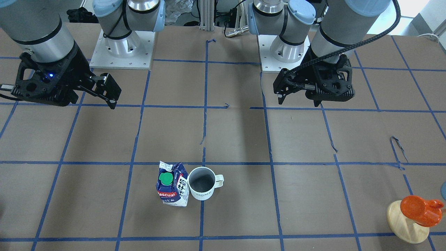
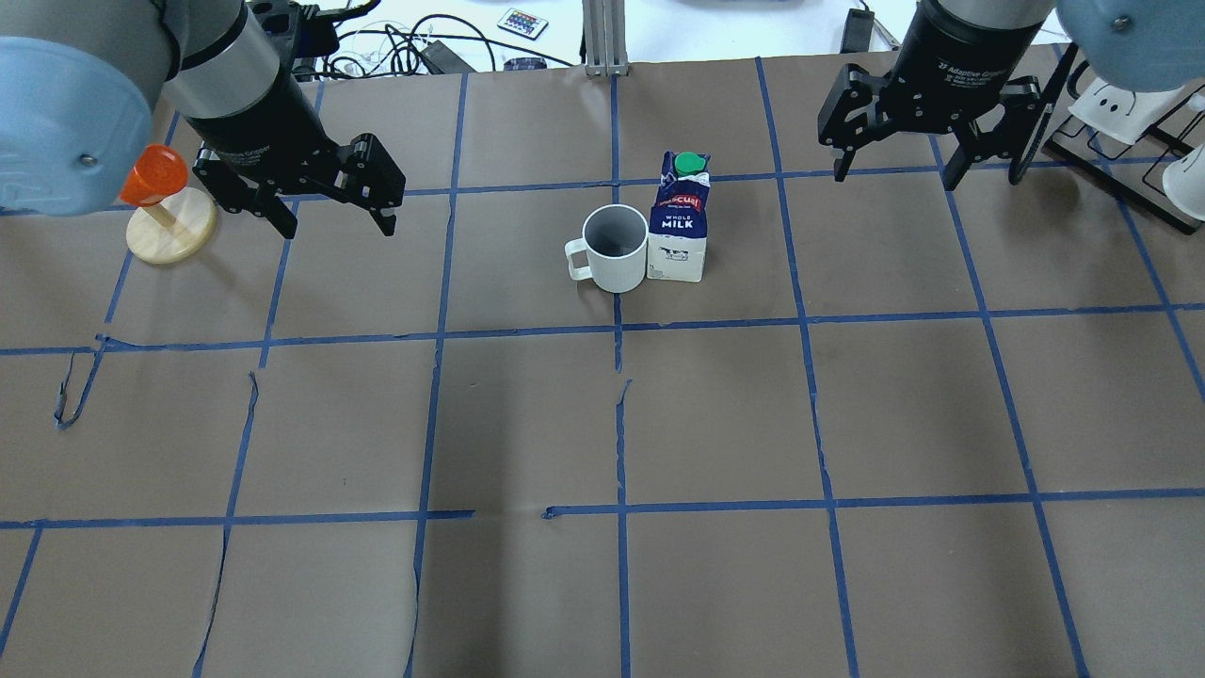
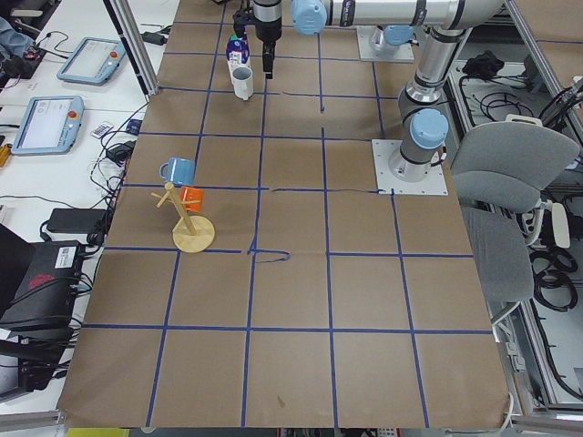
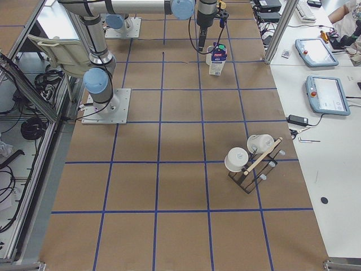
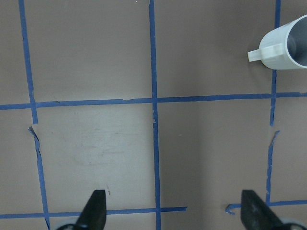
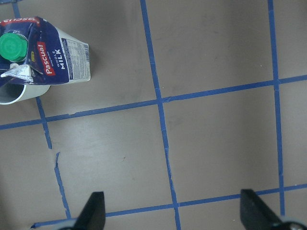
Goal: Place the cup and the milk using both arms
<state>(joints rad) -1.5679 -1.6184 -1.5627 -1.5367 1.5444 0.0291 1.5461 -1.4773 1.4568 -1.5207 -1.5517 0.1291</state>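
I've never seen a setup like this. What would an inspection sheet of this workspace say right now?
Surface: table covered in brown paper with a blue tape grid, torn in places.
Job's things: white cup and milk carton upright, side by side, neither held.
Clutter: wooden stand with orange cup and blue mug; rack with white mugs.
Grippers: left gripper and right gripper open, empty, above the table.
Cables: black cable along the left wrist; wires beyond the far table edge.
Surroundings: pendants on side desks; chair.

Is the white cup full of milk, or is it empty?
Empty. Looking down into the cup, you see only its bare grey inside, no liquid. It stands upright beside the milk carton.
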